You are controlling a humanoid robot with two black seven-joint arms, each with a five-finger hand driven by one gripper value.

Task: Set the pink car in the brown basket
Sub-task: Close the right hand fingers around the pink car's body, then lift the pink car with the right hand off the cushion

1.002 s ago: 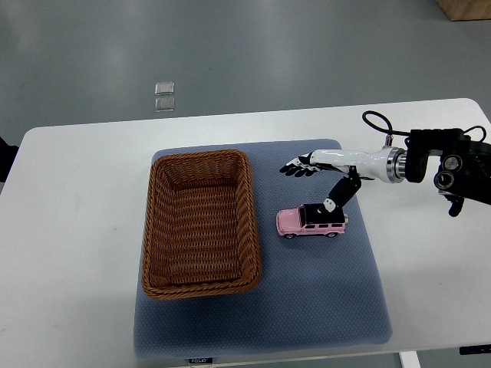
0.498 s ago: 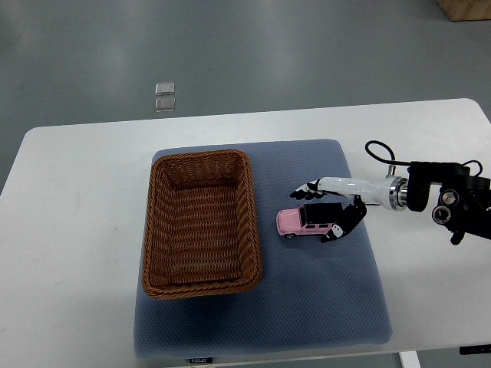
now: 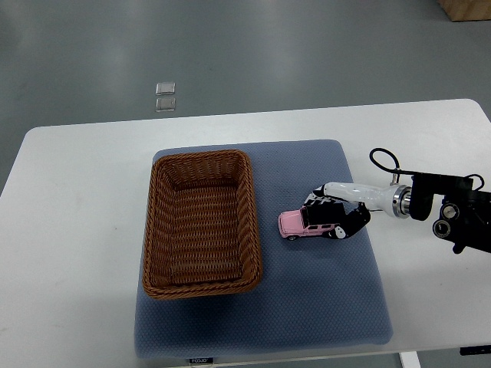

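The pink car [image 3: 301,223], a toy with a black roof, sits on the blue-grey mat [image 3: 322,299] just right of the brown basket [image 3: 156,230]. The wicker basket is empty. My right hand [image 3: 331,218] comes in from the right edge and is curled around the car's rear half, fingers over the far side of its roof and thumb on the near side. The car's wheels still look to rest on the mat. The left arm is out of view.
The mat lies on a white table [image 3: 77,199]. Two small clear squares [image 3: 164,96] lie on the grey floor beyond the table's far edge. A cardboard box corner [image 3: 466,8] shows at the top right.
My right hand came down and toward me from above the car, then its fingers closed around the car's rear half. The car shifted very slightly right.
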